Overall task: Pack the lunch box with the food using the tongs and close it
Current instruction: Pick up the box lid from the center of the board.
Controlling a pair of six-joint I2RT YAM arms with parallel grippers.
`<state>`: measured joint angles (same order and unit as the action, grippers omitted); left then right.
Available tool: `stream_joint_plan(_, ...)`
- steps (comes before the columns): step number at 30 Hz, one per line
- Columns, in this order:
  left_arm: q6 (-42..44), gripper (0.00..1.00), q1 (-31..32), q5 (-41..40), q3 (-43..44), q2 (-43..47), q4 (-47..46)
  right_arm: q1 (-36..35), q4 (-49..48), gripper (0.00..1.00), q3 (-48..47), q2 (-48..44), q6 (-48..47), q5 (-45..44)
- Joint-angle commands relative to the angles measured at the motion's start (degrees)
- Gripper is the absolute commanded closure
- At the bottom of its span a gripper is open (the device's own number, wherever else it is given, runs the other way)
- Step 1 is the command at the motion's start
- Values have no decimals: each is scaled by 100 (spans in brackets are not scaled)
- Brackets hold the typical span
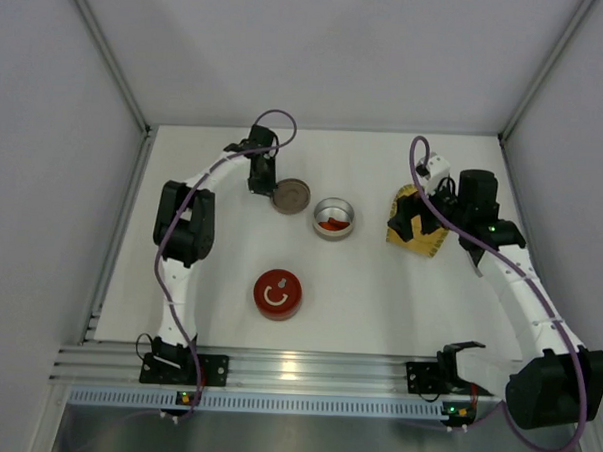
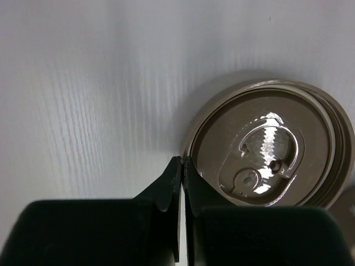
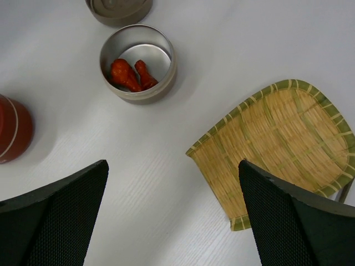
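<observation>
Left gripper [image 2: 182, 166] jaws are pressed together at the brown lid's [image 2: 266, 149] rim, toward the table's far edge; whether they nip it is unclear. Right gripper [image 3: 173, 166] hangs spread wide near the mat [image 3: 277, 144]. Red food [image 3: 126, 75] lies in the tin [image 3: 138, 97] beside the lid. Closing seems in hand: the lid needs a firm hold, then lifting onto the tin. The tongs are partly visible at the mat's edge.
</observation>
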<state>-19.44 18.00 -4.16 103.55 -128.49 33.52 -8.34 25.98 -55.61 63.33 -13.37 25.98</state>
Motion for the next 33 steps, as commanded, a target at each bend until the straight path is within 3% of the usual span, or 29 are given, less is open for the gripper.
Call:
stream_joint_plan(1,-78,100,-384,1161,-168,1356,524,104,-303,1,-248,153,386,460)
stream_joint_plan(7,695,100,-402,2559,350,2617,1663,96,-1242,1,-213,714,1536,1215)
stream_joint_plan(10,880,100,-402,3499,281,2828,2061,96,-2409,2,23,961,2520,2102)
stream_joint_plan(14,855,100,-411,4308,-53,3171,2186,17,-4781,13,594,1515,4460,2886)
stream_joint_plan(16,810,100,-402,4790,-238,3391,2107,-71,-6467,16,788,1725,5277,3193)
stream_joint_plan(20,881,100,-402,5303,-537,3593,2106,-291,-9132,20,1175,1964,6099,3361)
stream_joint_plan(22,942,100,-402,5426,-572,3629,2194,-379,-9775,20,1246,1964,5987,3291)
stream_joint_plan(23,951,100,-402,5531,-581,3646,2220,-414,-9761,20,1272,1929,5507,3256)
stream_joint_plan(27,951,100,-402,5882,-730,3699,2238,-834,-8795,27,1457,1394,3458,3107)
stream_joint_plan(33,583,100,-402,6646,-994,3743,1852,-1484,-9434,38,1957,1252,2867,2186)
